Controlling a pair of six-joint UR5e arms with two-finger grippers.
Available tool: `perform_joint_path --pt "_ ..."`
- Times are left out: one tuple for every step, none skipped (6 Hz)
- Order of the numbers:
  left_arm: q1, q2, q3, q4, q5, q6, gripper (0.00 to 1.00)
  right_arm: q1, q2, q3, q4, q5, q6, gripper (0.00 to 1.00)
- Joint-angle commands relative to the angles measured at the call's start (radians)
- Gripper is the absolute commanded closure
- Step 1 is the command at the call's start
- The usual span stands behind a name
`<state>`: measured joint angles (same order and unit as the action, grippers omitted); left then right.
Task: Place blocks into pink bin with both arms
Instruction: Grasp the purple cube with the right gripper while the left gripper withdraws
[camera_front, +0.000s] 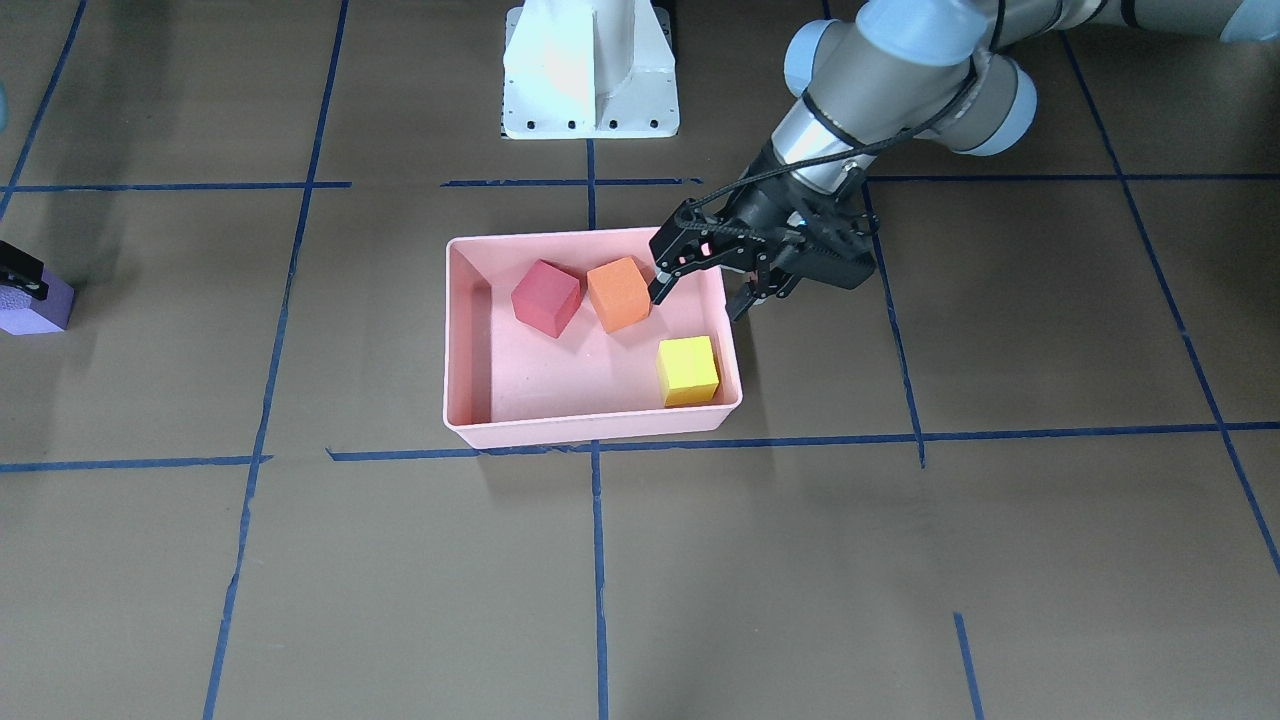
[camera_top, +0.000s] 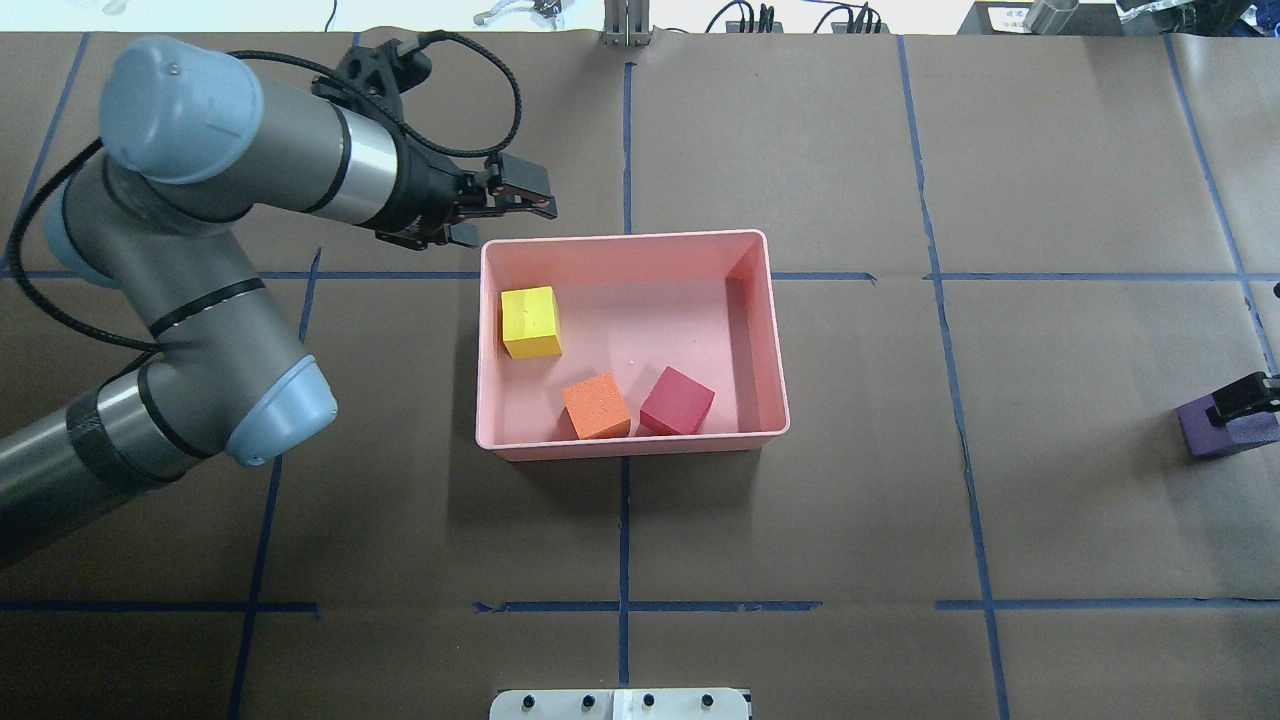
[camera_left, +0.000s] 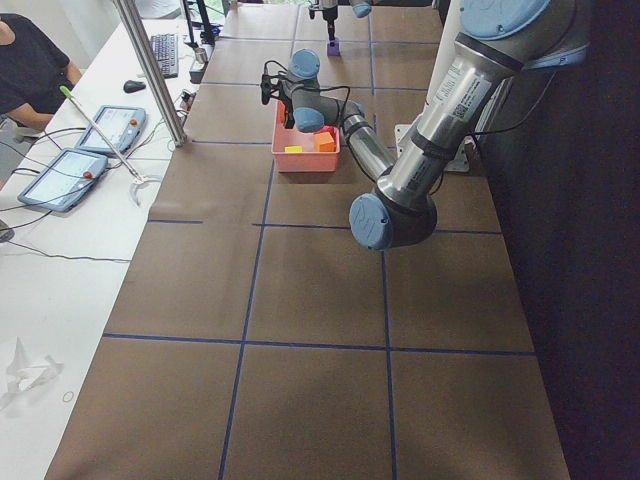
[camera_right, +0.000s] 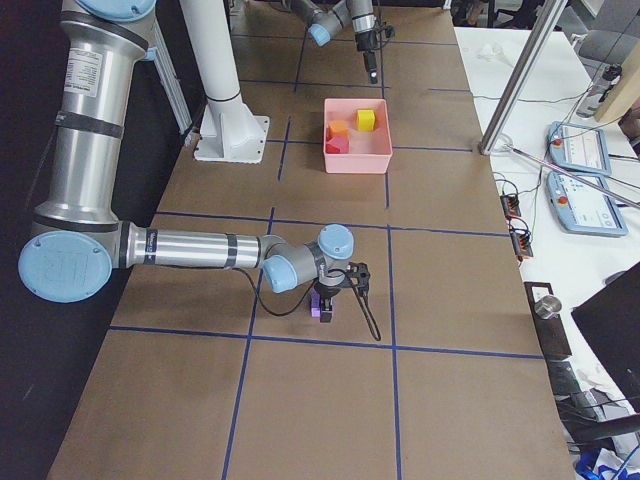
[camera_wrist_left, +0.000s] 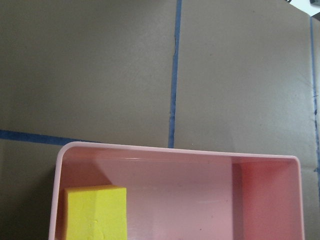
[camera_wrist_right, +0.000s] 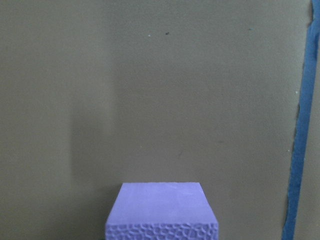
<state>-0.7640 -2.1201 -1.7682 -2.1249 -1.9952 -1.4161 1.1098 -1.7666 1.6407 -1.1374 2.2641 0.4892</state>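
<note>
The pink bin (camera_front: 590, 432) sits mid-table and holds the red block (camera_front: 546, 297), the orange block (camera_front: 618, 293) and the yellow block (camera_front: 688, 370). My left gripper (camera_front: 700, 300) is open and empty. It hangs over the bin's corner on the robot's left, high above the rim and nearest to the yellow block. The purple block (camera_top: 1225, 432) rests on the table far to the robot's right. My right gripper (camera_top: 1242, 400) is at it, with one black finger over its top edge. I cannot tell whether that gripper is closed on the block.
The white pedestal base (camera_front: 590, 70) stands behind the bin on the robot's side. Blue tape lines cross the brown paper table cover. Operators' tablets (camera_left: 75, 150) lie on a white side table beyond the far edge.
</note>
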Motion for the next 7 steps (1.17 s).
perform_joint_path --pt "-0.049 0.106 -0.078 -0.003 -0.014 0.009 0.00 -0.007 0.001 -0.001 0.001 0.005 0.000 0.18" --pt "-0.098 0.152 -0.080 -0.003 -0.087 0.038 0.00 -0.008 0.001 0.001 0.002 0.026 0.000 0.55" --pt "-0.166 0.220 -0.080 0.000 -0.170 0.171 0.00 -0.010 0.001 0.002 0.002 0.028 0.000 0.87" --pt "-0.237 0.312 -0.080 0.000 -0.227 0.347 0.00 -0.011 0.013 0.022 0.004 0.038 0.000 0.98" --pt "-0.317 0.413 -0.079 0.002 -0.279 0.518 0.00 -0.011 0.062 0.068 -0.002 0.070 0.093 0.99" --pt "-0.378 0.524 -0.079 0.000 -0.298 0.699 0.00 -0.019 0.105 0.073 -0.002 0.072 0.162 0.98" --pt "-0.424 0.586 -0.054 0.008 -0.286 0.883 0.00 -0.021 0.154 0.088 -0.008 0.081 0.196 0.98"
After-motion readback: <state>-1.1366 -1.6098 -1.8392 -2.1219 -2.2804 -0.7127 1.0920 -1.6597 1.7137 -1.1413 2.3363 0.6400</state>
